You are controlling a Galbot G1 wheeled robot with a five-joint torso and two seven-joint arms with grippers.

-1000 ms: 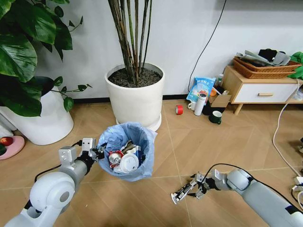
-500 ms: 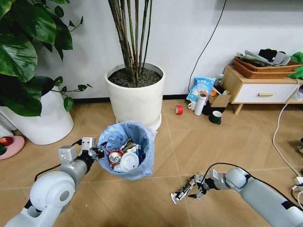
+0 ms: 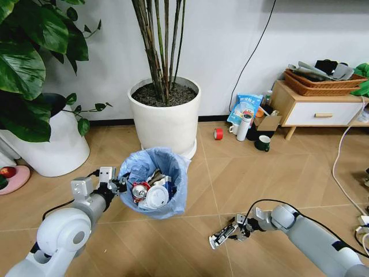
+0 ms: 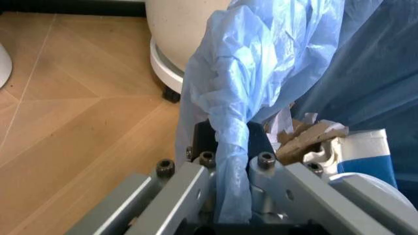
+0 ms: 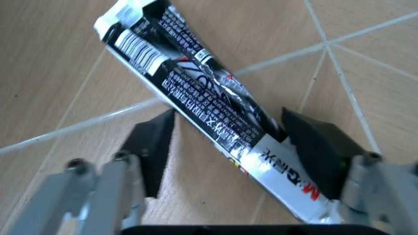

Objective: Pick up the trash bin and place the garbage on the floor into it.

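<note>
The trash bin [image 3: 173,199], small and lined with a crinkly light-blue bag [image 4: 261,63], hangs just above the floor [image 3: 271,173] with garbage [image 3: 151,194] inside: a red crushed piece, a white lid, paper. My left gripper [image 3: 119,186] is shut on its near rim, pinching the bag [image 4: 230,166]. A black-white tube wrapper [image 3: 219,236] lies flat on the wood floor. My right gripper [image 3: 233,229] is low over it, open, with one finger [image 5: 155,147] on each side of the wrapper [image 5: 196,78].
A big white plant pot [image 3: 166,118] stands right behind the bin, and another [image 3: 52,147] is at the left. A red tape roll [image 3: 218,133], white bottle [image 3: 244,127] and dark mug [image 3: 263,142] sit near a low wooden cabinet [image 3: 317,112]. A cable [image 3: 340,173] runs along the right.
My right arm has sunk slightly, bringing its gripper closer down around the tube wrapper. The left gripper and the bin have hardly moved.
</note>
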